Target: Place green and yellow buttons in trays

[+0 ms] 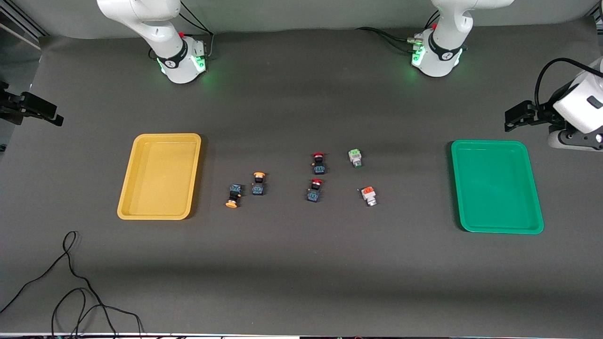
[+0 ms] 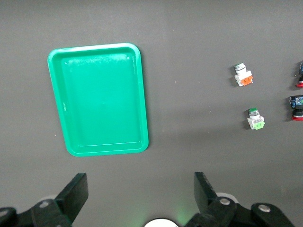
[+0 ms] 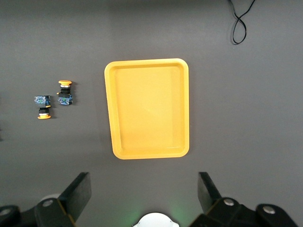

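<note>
The yellow tray lies toward the right arm's end and the green tray toward the left arm's end; both are bare. Between them lie two yellow-orange capped buttons, a pale-green capped button and an orange capped white button. My left gripper is open and empty, high above the table near its base, with the green tray in its view. My right gripper is open and empty, high over the table by the yellow tray. Both grippers show in the front view.
Two red-capped buttons lie in the middle among the others. A black cable loops on the table nearer the front camera than the yellow tray. My two grippers hang above the table's ends.
</note>
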Motion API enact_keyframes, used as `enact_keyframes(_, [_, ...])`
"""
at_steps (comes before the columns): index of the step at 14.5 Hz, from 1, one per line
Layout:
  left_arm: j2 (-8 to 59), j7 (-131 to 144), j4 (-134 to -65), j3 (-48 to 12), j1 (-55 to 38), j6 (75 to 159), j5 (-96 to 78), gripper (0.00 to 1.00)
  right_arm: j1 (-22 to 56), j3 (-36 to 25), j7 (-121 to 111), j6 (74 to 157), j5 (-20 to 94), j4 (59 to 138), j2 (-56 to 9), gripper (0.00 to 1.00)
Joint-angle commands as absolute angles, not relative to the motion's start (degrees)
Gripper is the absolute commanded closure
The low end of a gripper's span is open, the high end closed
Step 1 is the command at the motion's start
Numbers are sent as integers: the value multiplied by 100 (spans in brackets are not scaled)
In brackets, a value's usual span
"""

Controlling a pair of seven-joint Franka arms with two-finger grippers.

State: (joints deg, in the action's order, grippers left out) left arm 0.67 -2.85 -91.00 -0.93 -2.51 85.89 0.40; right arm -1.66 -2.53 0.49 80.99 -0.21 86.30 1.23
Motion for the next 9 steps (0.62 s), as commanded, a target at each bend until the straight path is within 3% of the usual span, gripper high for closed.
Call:
enact_keyframes(1, [114, -369, -9000, -114, -237, 8587, 105, 0, -193, -237, 35, 7972, -79, 8490, 79, 0])
enact_keyframes(9, [114, -360, -9000, -114, -237, 8578, 105, 0, -193, -237, 114, 7972, -70, 8429, 0, 0])
